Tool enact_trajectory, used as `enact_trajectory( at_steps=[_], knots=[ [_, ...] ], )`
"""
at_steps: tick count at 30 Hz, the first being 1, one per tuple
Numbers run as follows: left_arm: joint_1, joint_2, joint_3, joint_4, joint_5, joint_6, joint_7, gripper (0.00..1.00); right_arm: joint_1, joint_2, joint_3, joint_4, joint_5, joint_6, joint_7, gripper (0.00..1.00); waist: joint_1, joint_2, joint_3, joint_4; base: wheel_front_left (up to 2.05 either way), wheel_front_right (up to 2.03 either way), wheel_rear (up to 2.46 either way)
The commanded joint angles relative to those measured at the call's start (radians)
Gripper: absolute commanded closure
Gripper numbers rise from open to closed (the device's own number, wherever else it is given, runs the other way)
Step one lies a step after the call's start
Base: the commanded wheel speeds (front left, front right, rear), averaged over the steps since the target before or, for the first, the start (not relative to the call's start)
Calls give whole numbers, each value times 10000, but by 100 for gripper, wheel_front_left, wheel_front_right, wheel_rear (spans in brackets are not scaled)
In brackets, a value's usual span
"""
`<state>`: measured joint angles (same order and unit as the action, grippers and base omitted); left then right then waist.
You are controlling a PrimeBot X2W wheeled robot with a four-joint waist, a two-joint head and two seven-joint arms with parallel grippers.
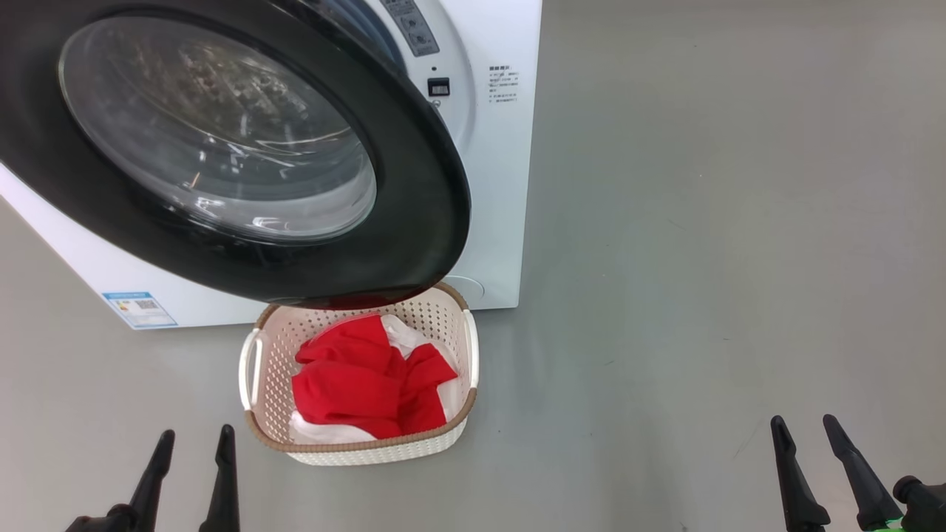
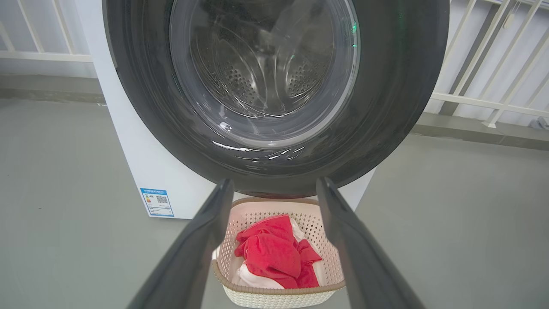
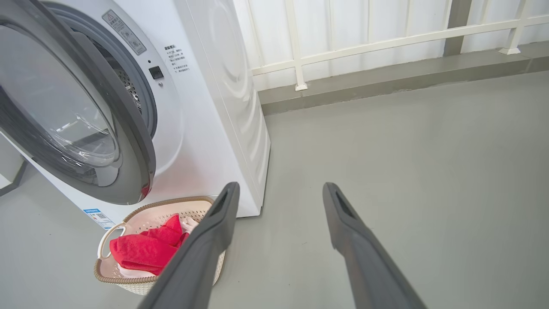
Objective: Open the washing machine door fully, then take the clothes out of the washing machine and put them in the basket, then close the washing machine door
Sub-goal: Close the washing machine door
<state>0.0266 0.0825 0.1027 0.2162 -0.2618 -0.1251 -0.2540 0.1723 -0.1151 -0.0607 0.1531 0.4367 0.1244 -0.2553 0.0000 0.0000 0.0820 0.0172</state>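
The washing machine door [image 1: 414,185], black-rimmed with a bulging glass window, hangs partly swung out over the basket [image 1: 259,355]; it also fills the top of the left wrist view as door [image 2: 386,107]. The white washing machine [image 1: 502,185] stands behind it, drum seal edge visible [image 3: 128,86]. Red and white clothes [image 1: 362,384] lie in the cream basket on the floor, seen too as clothes [image 2: 270,253] and clothes [image 3: 141,249]. My left gripper [image 1: 194,437] is open at the lower left, empty. My right gripper [image 1: 804,425] is open at the lower right, empty.
Grey floor [image 1: 702,258] spreads wide to the right of the machine. A white railing [image 3: 386,43] on a low kerb runs behind it. A blue label [image 1: 140,309] sits on the machine's lower front.
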Motion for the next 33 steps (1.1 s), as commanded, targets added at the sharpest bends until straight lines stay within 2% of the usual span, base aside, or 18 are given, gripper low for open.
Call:
enact_trajectory(
  at_steps=[1, 3, 4, 5, 6, 7, 12, 15, 17, 27, 33],
  knots=[
    [-216, 95, 331, -243, 62, -56, -78, 0, -188, -156, 230, -253, -65, 63, -65, 0, 0, 0, 2, 26, 0, 0, 0],
    [-238, 78, 299, -233, 61, -56, -78, 0, -230, -144, 315, -262, -32, 63, -65, 0, 0, 0, 24, 70, 0, 0, 0],
    [-251, 65, 282, -228, 59, -56, -78, 0, -259, -150, 394, -245, 7, 63, -65, 41, 0, 0, 35, 104, 0, 0, 0],
    [-271, 46, 259, -224, 49, -56, -78, 0, -301, -161, 458, -228, 43, 63, -65, 73, 0, 0, 58, 154, 0, 0, 0],
    [-291, 24, 231, -226, 40, -56, -78, 0, -364, -173, 538, -217, 79, 63, -65, 95, 0, 0, 79, 203, 0, 0, 0],
    [-311, -2, 206, -231, 28, -56, -78, 0, -447, -177, 622, -221, 104, 63, -65, 100, 0, 0, 103, 259, 0, 0, 0],
    [-427, -139, -24, -142, -143, -56, -78, 0, -1103, -185, 1146, -152, 214, 63, -65, 98, 0, 0, 211, 632, 0, 0, 0],
    [-527, -193, -185, -97, -217, -56, -78, 0, -1730, -182, 1609, -50, 216, 63, -65, 82, 0, 0, 272, 896, 0, 0, 0],
    [-586, -222, -293, -67, -259, -56, -78, 0, -2247, -240, 2086, 50, 216, 63, -65, 100, 0, 0, 307, 1090, 0, 0, 0],
    [-876, -307, -689, -13, -484, -56, -78, 0, -4921, -588, 3782, 651, 501, 63, -65, 100, 0, 0, 565, 2171, 0, 0, 0],
    [-1153, -319, -1127, -15, -826, -56, -78, 0, -5920, -684, 4110, 1081, 795, 63, -65, 100, 0, 0, 960, 2750, 0, 0, 0]
  ],
)
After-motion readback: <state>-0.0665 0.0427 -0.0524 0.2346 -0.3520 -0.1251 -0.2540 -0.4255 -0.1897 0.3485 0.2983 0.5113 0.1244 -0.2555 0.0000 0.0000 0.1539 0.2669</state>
